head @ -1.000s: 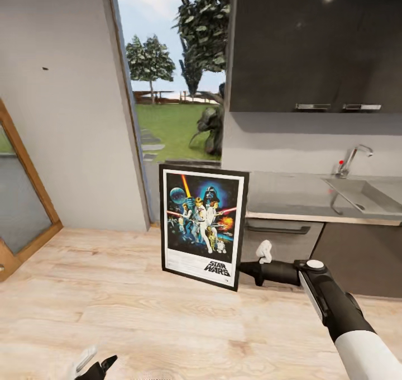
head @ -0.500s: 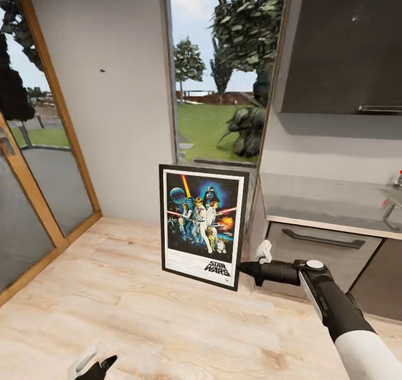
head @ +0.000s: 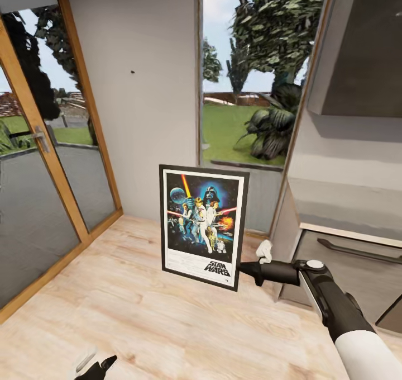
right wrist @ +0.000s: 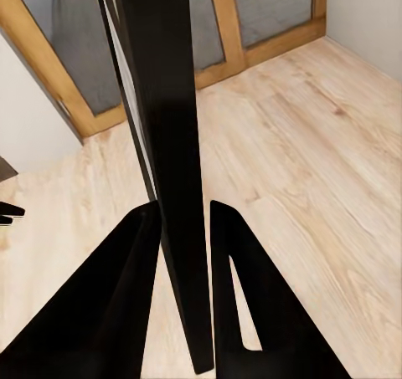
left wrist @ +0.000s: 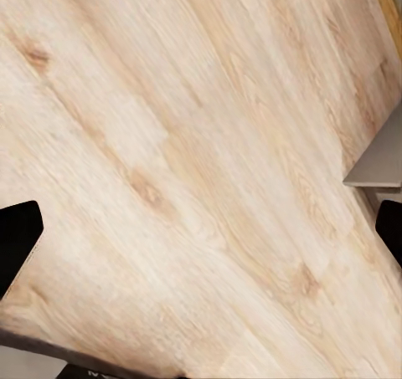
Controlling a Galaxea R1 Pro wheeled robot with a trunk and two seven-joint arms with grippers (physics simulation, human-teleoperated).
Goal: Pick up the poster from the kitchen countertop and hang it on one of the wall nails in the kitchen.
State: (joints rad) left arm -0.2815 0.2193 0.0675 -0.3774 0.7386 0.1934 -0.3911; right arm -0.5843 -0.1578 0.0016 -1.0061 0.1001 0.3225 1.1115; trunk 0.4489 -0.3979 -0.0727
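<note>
Poster (head: 204, 225) is off the countertop (head: 349, 208), held upright in the air ahead of the robot over the wood floor (head: 139, 313). Right gripper (head: 244, 269) clamps its lower right edge; in the right wrist view the two black fingers (right wrist: 126, 287) pinch the thin frame edge (right wrist: 172, 170) between them, with contact on both sides. Left gripper (head: 92, 364) hangs low at the bottom of the head view, fingers apart and carrying nothing; the left wrist view looks onto bare floor boards (left wrist: 184, 170). Step in hand, as judged: carry the poster to a nail. A small dark mark, probably a nail (head: 133, 72), sits high on the grey wall (head: 145, 89) between the wood-framed glass door (head: 47, 162) and the window (head: 251, 89). The grip is at one low corner, so the frame will tend to swing; move slowly and keep it vertical. The top edge must rise well above where it is, so lift with trunk and arm together, face outward, then lower onto the nail. The hanger on the back is not visible. Watch clearance from the cabinet (head: 346, 268) at right. Room: pale glossy boards, garden visible outside, dark upper cabinet (head: 363, 50) at top right.
</note>
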